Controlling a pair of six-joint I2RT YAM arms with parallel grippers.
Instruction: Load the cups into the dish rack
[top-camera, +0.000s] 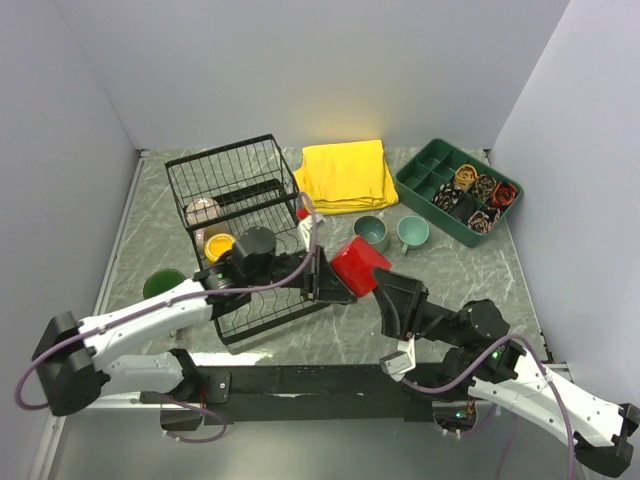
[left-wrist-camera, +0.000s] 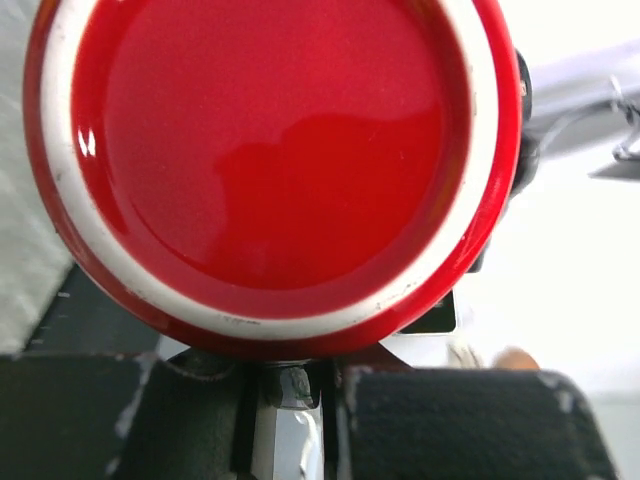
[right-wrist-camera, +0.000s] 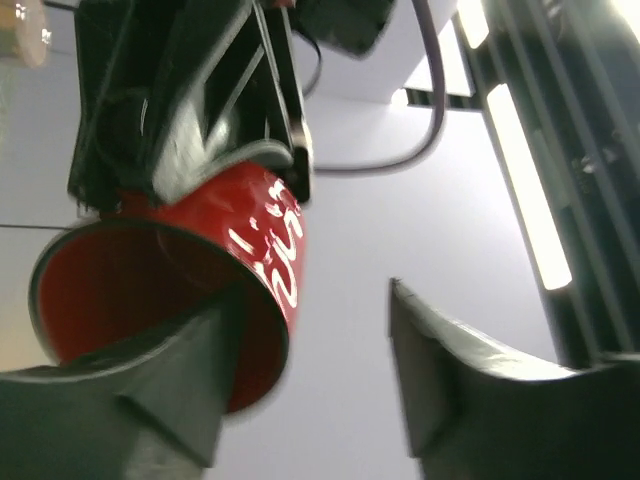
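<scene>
**A:** Where is the red cup (top-camera: 360, 265)?

**B:** Off the counter (top-camera: 330, 345), in the air between the two arms, just right of the low front part of the dish rack (top-camera: 235, 180); it lies tilted, its base toward the left arm.

**A:** And the left gripper (top-camera: 330, 278)?

**B:** Its fingers (left-wrist-camera: 150, 420) are pressed nearly together, pinching the red cup at its base end; the left wrist view is filled by the cup's glossy underside with its pale ring; which part of the cup they nip cannot be told.

**A:** The right gripper (top-camera: 392, 292)?

**B:** Its fingers stand spread; one sits at the cup's open mouth, the other well clear of its wall.

**A:** The other cups?

**B:** A dark green cup (top-camera: 163, 284) stands on the counter left of the rack, partly behind the left arm; a yellow cup (top-camera: 218, 246) and a beige cup (top-camera: 203, 211) sit within the rack's wires; a teal cup (top-camera: 371, 232) and a second teal cup (top-camera: 412, 232) stand side by side on the counter, further back on the right.

**A:** Behind those?

**B:** A folded yellow cloth (top-camera: 345, 175) lies just beside the rack; a green divided tray (top-camera: 425, 175) sits toward the far right corner, with small rolled items in some compartments.
</scene>
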